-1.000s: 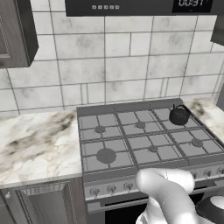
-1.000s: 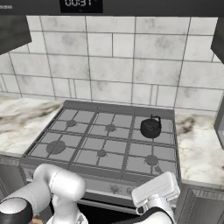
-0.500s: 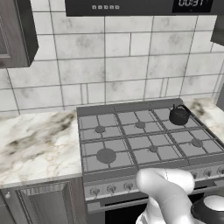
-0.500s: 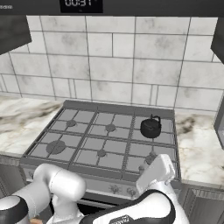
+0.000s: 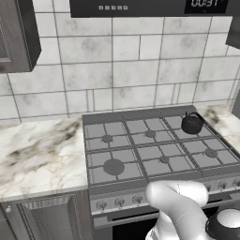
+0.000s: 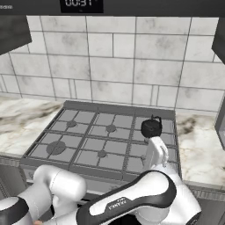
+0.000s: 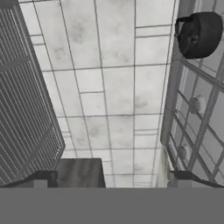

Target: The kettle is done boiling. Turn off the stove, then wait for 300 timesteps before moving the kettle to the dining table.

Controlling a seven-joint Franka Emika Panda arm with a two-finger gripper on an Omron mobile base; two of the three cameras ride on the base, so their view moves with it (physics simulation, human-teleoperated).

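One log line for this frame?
stage: reaching | hand: open, empty | kettle: back right burner of stove, untouched

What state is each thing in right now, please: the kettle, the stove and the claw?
kettle: upright on the stove's back right burner, untouched.
stove: knobs along the front untouched; no flame can be made out on any burner.
claw: open, holding nothing, rolled sideways and facing the tiled wall.
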